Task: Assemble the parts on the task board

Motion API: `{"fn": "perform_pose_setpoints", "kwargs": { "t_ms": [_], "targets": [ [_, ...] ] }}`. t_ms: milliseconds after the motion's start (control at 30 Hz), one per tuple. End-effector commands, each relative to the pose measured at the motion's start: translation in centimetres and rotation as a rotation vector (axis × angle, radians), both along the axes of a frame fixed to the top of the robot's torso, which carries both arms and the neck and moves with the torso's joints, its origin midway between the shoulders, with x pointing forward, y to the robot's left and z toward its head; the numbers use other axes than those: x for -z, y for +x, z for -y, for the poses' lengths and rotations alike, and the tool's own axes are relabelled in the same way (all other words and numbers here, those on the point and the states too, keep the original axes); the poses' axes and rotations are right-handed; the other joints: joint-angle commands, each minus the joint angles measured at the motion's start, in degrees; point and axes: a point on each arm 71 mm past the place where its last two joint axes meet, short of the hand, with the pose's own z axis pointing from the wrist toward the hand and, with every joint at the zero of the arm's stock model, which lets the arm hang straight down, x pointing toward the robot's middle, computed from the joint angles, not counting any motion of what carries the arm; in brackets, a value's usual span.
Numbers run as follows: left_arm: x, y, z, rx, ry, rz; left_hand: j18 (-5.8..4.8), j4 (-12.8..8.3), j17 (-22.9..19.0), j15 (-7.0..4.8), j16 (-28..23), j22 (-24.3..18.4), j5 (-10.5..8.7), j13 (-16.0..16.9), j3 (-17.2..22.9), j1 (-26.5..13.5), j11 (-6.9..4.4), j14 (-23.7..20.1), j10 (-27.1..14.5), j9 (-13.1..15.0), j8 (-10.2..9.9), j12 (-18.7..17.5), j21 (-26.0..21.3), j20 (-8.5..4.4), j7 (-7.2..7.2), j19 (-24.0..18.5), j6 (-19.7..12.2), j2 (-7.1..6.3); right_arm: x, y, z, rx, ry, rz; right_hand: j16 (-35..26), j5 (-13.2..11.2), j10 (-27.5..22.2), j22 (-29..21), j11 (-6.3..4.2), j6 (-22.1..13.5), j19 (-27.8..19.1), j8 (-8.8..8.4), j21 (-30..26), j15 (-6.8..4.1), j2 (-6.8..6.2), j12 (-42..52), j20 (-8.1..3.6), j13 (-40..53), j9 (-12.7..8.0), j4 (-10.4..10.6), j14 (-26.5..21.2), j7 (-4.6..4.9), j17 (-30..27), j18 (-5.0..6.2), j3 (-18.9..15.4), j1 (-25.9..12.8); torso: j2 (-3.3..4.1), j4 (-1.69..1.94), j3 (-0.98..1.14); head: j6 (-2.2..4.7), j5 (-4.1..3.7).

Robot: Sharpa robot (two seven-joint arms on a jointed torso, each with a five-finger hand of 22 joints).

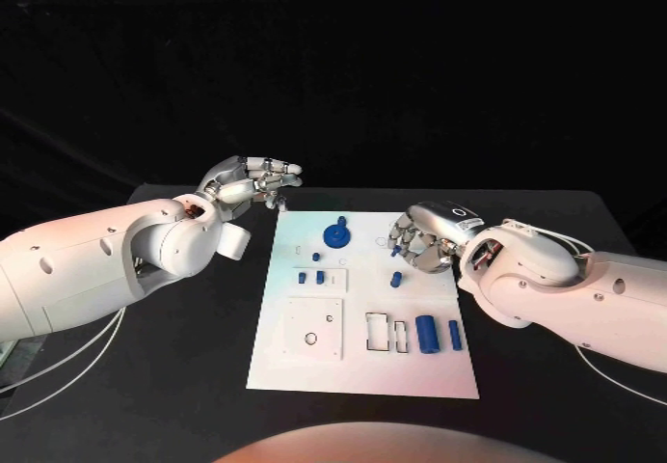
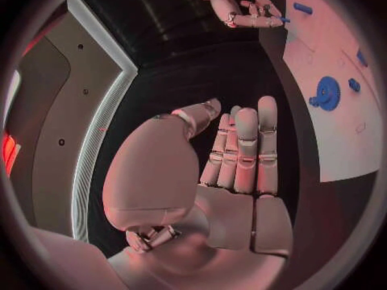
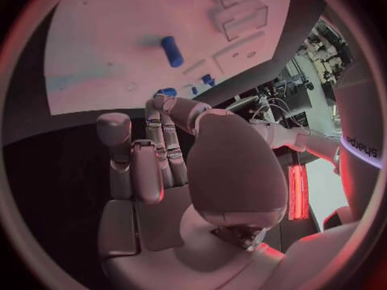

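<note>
While both hands hover off the table, the task board [image 1: 364,318] lies flat in the middle of the black surface [image 1: 556,405] with one small peg picked up. The left hand [image 1: 253,183] hangs beyond the board's far left corner, fingers loosely spread and holding nothing. The right hand [image 1: 424,236] sits at the board's right edge, fingers partly curled over the plate and grasping a small blue peg [image 1: 396,280].

The step in hand looks like carrying a picked peg to its place. It would go best if the right hand keeps its grip on the peg and lines it up with its place without nudging its neighbours.

I count one blue gear [image 1: 335,234], two blue cylinders [image 1: 440,335] lying side by side near the front, and about six small pegs; the smallest are hard to tell apart.
</note>
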Motion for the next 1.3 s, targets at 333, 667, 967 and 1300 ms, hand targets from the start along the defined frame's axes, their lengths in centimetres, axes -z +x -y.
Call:
{"fn": "perform_pose_setpoints", "kwargs": {
  "t_ms": [333,667,967,1300],
  "targets": [
    [0.0,0.0,0.6,0.026,-0.016,-0.003,0.80,0.1,-0.2,0.20,-0.3,-0.1,0.19,-0.1,-0.3,0.4,0.20,-0.3,-0.5,-0.1,-0.3,-0.2,-0.3,0.30,-0.05,0.2,-0.4,0.13,-0.3,-2.3,-4.6,-0.116,0.024,-0.010,0.2,0.2,2.5,0.2,-2.01,0.5,-0.4,0.21,0.4,-0.38,0.32,-0.2,0.00,0.1,0.2,0.2,2.3,-0.06,-0.1,-0.94,0.5,-0.2,0.01,0.03,-0.18,-0.51,1.17],
    [0.0,0.0,0.8,0.031,-0.016,-0.005,0.80,0.1,-0.1,0.21,-0.3,-0.1,0.19,-0.1,-0.3,0.4,0.21,-0.3,-0.6,-0.1,-0.3,-0.2,-0.3,0.31,-0.05,0.3,-0.4,0.13,1.7,-3.4,-7.1,-0.164,-0.010,-0.057,0.2,0.1,2.5,0.2,-2.01,0.4,-0.5,0.21,0.4,-0.38,0.32,-0.2,0.01,0.2,0.2,0.2,2.3,-0.05,-0.3,-0.93,0.5,-0.3,0.01,0.07,-0.17,-1.55,2.65],
    [0.0,0.0,1.0,0.036,-0.015,-0.006,0.80,0.1,-0.2,0.23,-0.3,-0.1,0.19,-0.1,-0.4,0.4,0.23,-0.3,-0.7,-0.1,-0.3,-0.3,-0.4,0.32,-0.05,0.3,-0.4,0.14,3.5,-4.4,-8.6,-0.190,-0.031,-0.084,0.1,0.1,2.5,0.4,-2.01,0.4,-0.4,0.21,0.5,-0.39,0.34,-0.2,0.02,0.2,0.2,0.2,2.2,-0.06,-0.5,-0.96,0.6,-0.3,0.05,0.06,-0.15,-2.10,3.16],
    [0.0,-0.1,1.1,0.040,-0.016,-0.006,0.79,0.1,-0.3,0.26,-0.4,-0.2,0.18,-0.1,-0.5,0.4,0.27,-0.3,-0.8,0.0,-0.2,-0.3,-0.4,0.35,-0.02,0.3,-0.4,0.10,4.8,-5.1,-9.6,-0.203,-0.040,-0.103,0.0,0.1,2.5,0.6,-2.02,0.4,-0.4,0.20,0.7,-0.42,0.34,-0.2,0.03,0.2,0.3,0.2,2.2,-0.07,-0.8,-1.00,0.6,-0.4,0.03,0.08,-0.15,-2.50,3.36]
  ]
}}
